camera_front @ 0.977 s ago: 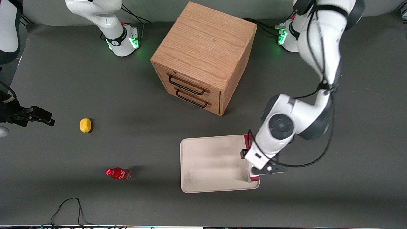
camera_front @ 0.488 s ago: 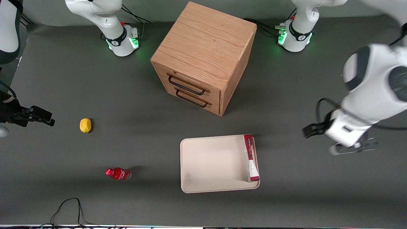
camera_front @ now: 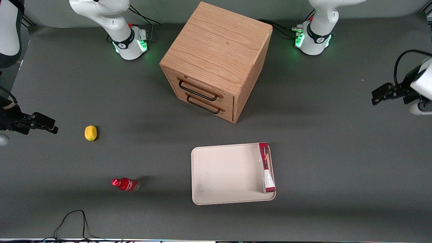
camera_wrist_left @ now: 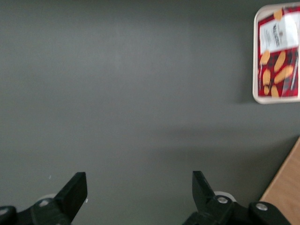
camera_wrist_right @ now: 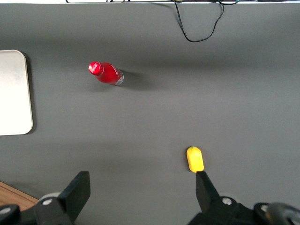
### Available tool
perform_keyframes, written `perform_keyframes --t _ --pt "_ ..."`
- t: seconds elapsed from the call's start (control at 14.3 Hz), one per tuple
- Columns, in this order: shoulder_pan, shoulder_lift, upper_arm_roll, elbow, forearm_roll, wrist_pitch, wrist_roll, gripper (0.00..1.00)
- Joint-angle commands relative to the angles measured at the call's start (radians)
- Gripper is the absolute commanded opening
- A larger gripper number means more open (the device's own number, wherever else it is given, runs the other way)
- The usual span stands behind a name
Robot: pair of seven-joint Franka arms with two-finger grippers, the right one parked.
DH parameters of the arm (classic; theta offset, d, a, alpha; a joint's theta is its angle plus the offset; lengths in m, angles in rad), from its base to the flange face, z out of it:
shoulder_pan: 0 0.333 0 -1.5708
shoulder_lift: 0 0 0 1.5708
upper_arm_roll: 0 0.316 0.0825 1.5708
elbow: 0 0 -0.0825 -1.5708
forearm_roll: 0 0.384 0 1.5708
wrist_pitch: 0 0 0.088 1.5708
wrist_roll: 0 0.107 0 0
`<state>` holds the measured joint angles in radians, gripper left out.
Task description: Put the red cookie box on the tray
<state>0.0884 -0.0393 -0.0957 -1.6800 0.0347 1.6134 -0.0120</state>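
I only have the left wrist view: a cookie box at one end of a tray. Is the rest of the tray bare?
Observer: Yes. The front view shows only the red cookie box on the tray, along its edge toward the working arm's end.
Operator: Where's my gripper?
Observer: The gripper hangs toward the working arm's end of the table, clear of the tray, fingers open.
Operator: Anything else loose?
Observer: A yellow fruit and a red bottle, toward the parked arm's end.
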Motion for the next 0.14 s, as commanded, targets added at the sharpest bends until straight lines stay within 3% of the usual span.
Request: perform_keyframes --t 0.0,0.07 --pt "0.005 -0.079 -0.006 -0.050 -0.013 -0.039 0.041 1.00" --pt "0.005 -0.080 -0.006 -0.050 -0.013 -0.043 0.050 1.00"
